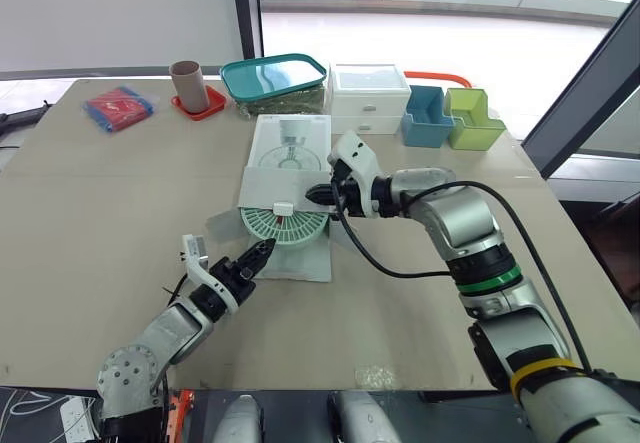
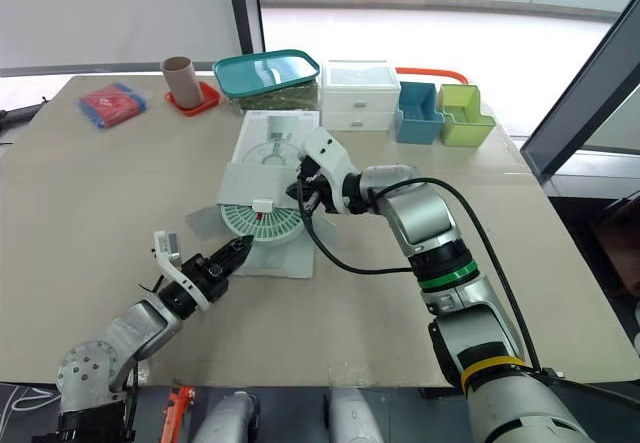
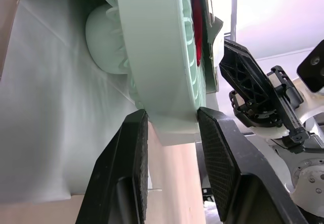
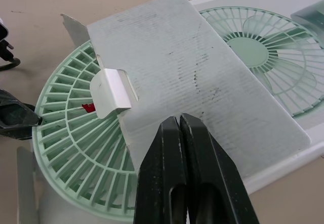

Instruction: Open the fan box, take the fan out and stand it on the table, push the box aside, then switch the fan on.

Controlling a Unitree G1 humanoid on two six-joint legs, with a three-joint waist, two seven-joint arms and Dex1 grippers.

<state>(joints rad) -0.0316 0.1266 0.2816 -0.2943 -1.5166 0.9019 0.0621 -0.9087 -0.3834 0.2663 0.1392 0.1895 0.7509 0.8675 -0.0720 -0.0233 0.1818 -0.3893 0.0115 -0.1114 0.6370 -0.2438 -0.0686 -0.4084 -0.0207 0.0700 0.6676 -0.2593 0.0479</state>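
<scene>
A white corrugated cardboard flap (image 4: 192, 72) is covering the upper part of the pale green round plastic fan (image 4: 76, 148). A red object (image 4: 89, 106) on its grille is lying half under the flap's tab, too hidden to name. The left wrist view's edges are cutting off the fan. Contents of the teal-lidded clear container (image 1: 275, 75) are showing too indistinctly to name.

On the table (image 1: 100, 223) you have one fan (image 1: 285, 225) and one fan box (image 1: 290, 143). You have two grippers: the left gripper (image 1: 262, 251) and the right gripper (image 1: 318, 193). Also count one cup (image 1: 188, 85), one red coaster (image 1: 208, 110), one teal-lidded container (image 1: 273, 75), one white drawer unit (image 1: 369, 98) of two drawers, two open bins, namely a blue bin (image 1: 428, 118) and a green bin (image 1: 472, 121), and one red-and-blue packet (image 1: 118, 107).
</scene>
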